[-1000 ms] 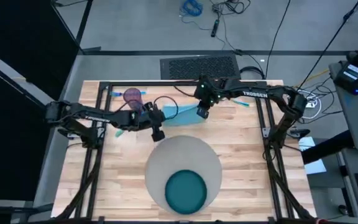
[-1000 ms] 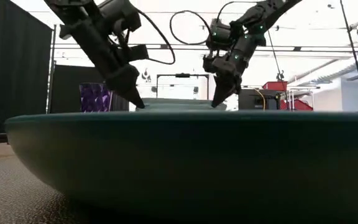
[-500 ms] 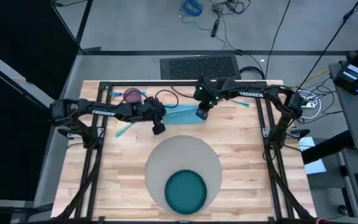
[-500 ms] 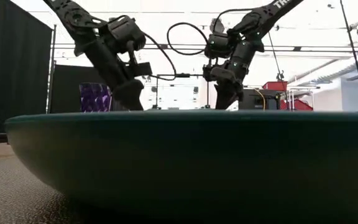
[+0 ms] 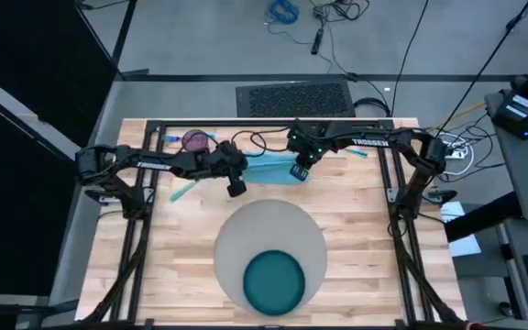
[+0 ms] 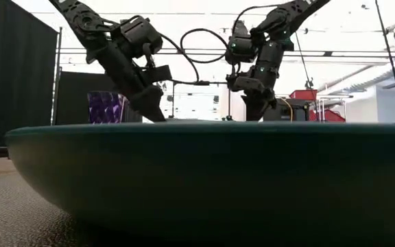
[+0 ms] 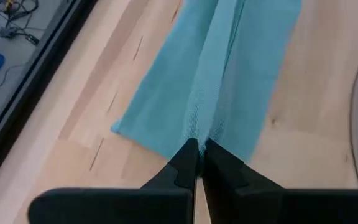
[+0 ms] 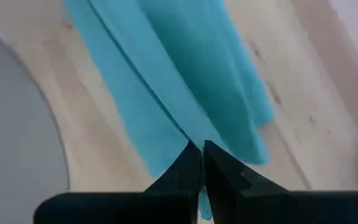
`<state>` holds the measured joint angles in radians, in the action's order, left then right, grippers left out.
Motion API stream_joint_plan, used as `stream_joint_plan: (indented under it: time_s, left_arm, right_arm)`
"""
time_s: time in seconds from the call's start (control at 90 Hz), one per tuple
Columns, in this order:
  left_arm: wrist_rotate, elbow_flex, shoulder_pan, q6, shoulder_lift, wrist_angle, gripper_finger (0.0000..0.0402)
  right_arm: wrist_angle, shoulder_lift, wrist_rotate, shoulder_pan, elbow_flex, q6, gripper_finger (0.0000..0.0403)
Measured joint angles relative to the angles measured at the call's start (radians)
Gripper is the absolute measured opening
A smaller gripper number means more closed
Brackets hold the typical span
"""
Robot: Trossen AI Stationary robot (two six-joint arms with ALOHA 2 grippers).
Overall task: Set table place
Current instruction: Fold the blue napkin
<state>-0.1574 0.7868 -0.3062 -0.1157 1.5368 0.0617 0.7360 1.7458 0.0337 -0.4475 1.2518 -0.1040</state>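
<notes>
A light blue cloth napkin (image 5: 269, 169) lies on the table (image 5: 365, 229) just beyond the round grey placemat (image 5: 246, 229). A dark teal plate (image 5: 274, 281) sits on the placemat's near part. My left gripper (image 5: 236, 189) is shut on the napkin's left end. My right gripper (image 5: 298, 172) is shut on its right end. In both wrist views the cloth is gathered into a raised ridge that runs away from the fingertips, and its sides lie spread on the wood. In the low view the plate's rim (image 6: 204, 127) hides the napkin. My left gripper pinches a raised fold at the middle of the napkin's left end edge (image 7: 196, 138) between its two fingers, slanting down from the table's left. The fold runs on along the cloth as a ridge, and the cloth beside it rests on the wood. My right gripper pinches a raised fold at the napkin's right end (image 8: 194, 138) between its two fingers, slanting down from above. The ridge leads away from the fingers along the cloth, whose sides lie on the table.
A purple cup (image 5: 194, 140) stands at the far left. Teal utensils lie on the wood at the left (image 5: 183, 191) and at the far right (image 5: 356, 150). Bare wood lies on either side of the placemat.
Both grippers have gone down toward the table with the napkin and stayed shut on it. The left one has also gone a little toward the far edge, the right one a little toward the near edge. The napkin has sunk with them.
</notes>
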Motion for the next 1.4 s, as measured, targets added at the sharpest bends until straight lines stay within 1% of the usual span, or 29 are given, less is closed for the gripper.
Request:
stream_joint_plan:
  time_s: [0.222,0.467,0.578,0.778,0.844,0.944,1.033,1.2,1.4]
  left_arm:
    - [-0.002,0.0,-0.002,0.002,0.0,0.001,0.0]
    - [-0.002,0.0,-0.015,0.006,0.0,-0.03,0.0005]
    - [-0.011,-0.002,-0.016,0.005,0.0,-0.012,0.0034]
    - [-0.016,-0.002,-0.015,0.008,0.0,-0.063,0.0124]
    - [-0.038,-0.002,-0.014,0.052,0.0,-0.102,0.0153]
    - [-0.025,-0.002,-0.01,0.114,-0.001,-0.135,0.0183]
    - [-0.01,-0.002,0.007,0.118,-0.001,-0.13,0.0196]
    - [-0.009,-0.002,0.054,0.119,-0.001,-0.124,0.0199]
    - [-0.073,-0.002,0.088,0.11,-0.001,-0.029,0.0199]
  right_arm:
    - [-0.005,0.0,-0.001,-0.004,0.0,0.005,0.0]
    - [-0.003,0.0,0.004,-0.038,0.0,0.01,0.0]
    - [0.021,0.0,-0.003,-0.039,-0.001,0.01,0.0]
    - [0.032,0.0,0.017,-0.037,-0.001,0.01,0.0]
    - [0.034,0.0,0.016,-0.038,-0.001,0.002,0.0]
    - [0.035,0.0,0.016,-0.039,-0.001,-0.007,0.0]
    - [0.044,0.0,0.017,-0.038,0.0,-0.008,0.0]
    - [0.06,0.0,0.022,-0.053,0.0,-0.034,0.0]
    - [0.074,0.0,0.024,-0.07,0.0,-0.042,0.0]
